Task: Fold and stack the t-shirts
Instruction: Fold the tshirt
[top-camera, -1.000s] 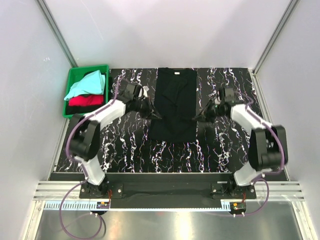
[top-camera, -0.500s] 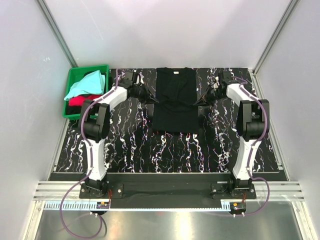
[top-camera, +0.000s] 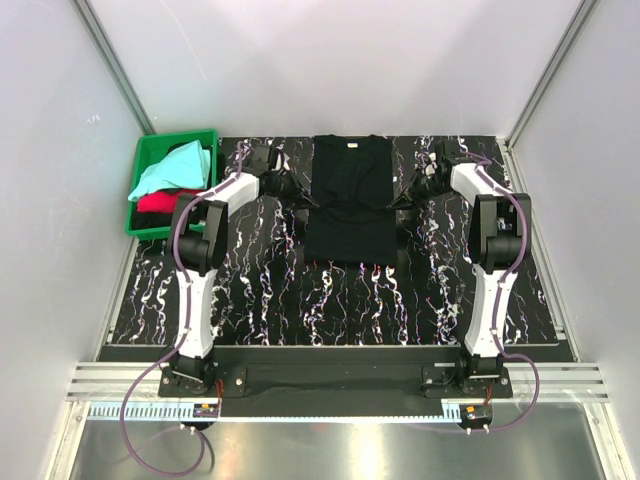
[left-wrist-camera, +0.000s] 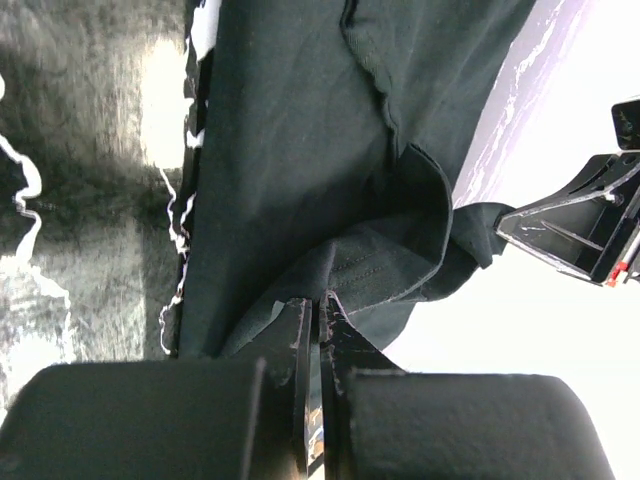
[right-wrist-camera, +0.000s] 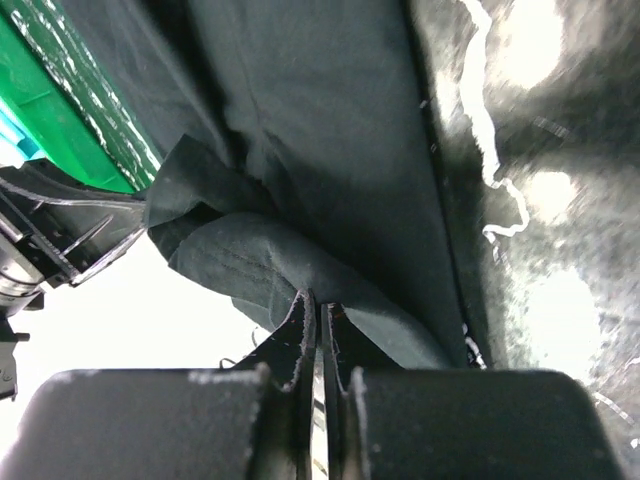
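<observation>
A black t-shirt (top-camera: 352, 215) lies lengthwise at the back centre of the table, its white neck label (top-camera: 352, 146) at the far end. My left gripper (top-camera: 303, 198) is shut on a fold of its left edge. In the left wrist view the fingertips (left-wrist-camera: 320, 303) pinch a hemmed fold of the black cloth (left-wrist-camera: 290, 130). My right gripper (top-camera: 397, 203) is shut on the opposite edge, and the right wrist view shows its fingertips (right-wrist-camera: 319, 303) clamped on a hemmed fold of the cloth (right-wrist-camera: 330, 130). Both pinched folds are lifted slightly. An aqua t-shirt (top-camera: 170, 168) and a red one (top-camera: 163, 202) lie in the crate.
The green crate (top-camera: 178, 134) stands at the back left corner, close to the left arm's elbow. White walls enclose the table on the left, back and right. The tabletop (top-camera: 330, 300) is black with white streaks.
Both arms have reached farther toward the back of the table, drawing the pinched edges with them. The shirt's near hem has moved back and the shirt now looks shorter.
</observation>
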